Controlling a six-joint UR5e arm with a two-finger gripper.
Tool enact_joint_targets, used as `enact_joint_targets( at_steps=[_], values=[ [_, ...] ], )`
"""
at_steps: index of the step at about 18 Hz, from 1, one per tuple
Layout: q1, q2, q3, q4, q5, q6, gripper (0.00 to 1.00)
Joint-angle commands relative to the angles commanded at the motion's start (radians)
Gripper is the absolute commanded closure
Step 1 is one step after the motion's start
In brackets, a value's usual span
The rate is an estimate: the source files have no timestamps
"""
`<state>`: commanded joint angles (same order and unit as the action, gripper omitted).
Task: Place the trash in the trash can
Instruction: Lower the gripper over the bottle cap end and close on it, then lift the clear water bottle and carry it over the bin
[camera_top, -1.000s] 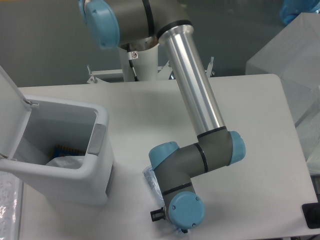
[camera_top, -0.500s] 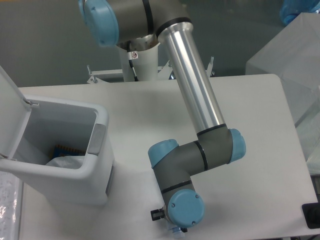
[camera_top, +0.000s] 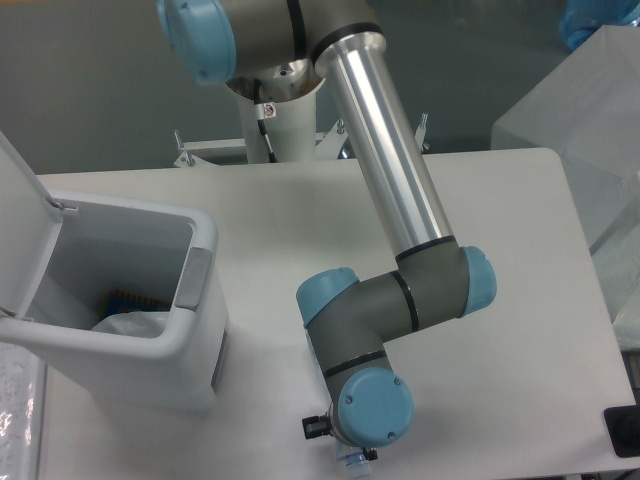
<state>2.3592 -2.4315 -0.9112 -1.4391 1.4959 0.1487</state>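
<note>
A UR5e arm (camera_top: 400, 190) reaches down over a white table (camera_top: 500, 300), its wrist joints folded low just to the right of the trash can (camera_top: 195, 330). The trash can, a white boxy bin with a grey handle panel (camera_top: 194, 277) on its right-hand wall, stands on the table with its hinged lid (camera_top: 22, 215) swung up and open on the side away from the arm. Inside it lie a pale crumpled piece (camera_top: 130, 325) and, behind that, something dark with an orange-toothed edge (camera_top: 130, 298). The end effector is hidden beneath the blue-capped wrist (camera_top: 375, 408), so whether its fingers are apart or together cannot be told. A small clear bit (camera_top: 350, 462) peeks out below the wrist at the table's front edge, well right of the trash can; it may be part of the trash, but too little shows to tell. Translucent plastic sheeting (camera_top: 590, 110) hangs far to the right of the trash can, beyond the table's corner.
</note>
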Motion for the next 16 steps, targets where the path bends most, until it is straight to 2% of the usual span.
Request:
enact_joint_targets(
  at_steps=[4,6,8,13,16],
  values=[
    [0.029,0.071,0.0,0.123,-0.129,0.006,0.72],
    [0.031,0.106,0.0,0.146,-0.158,0.05,0.72],
    [0.037,0.147,0.0,0.167,-0.233,0.086,0.72],
    [0.057,0.225,-0.003,0.253,-0.455,0.091,0.72],
    [0.058,0.275,-0.006,0.305,-0.546,0.089,0.72]
  ],
)
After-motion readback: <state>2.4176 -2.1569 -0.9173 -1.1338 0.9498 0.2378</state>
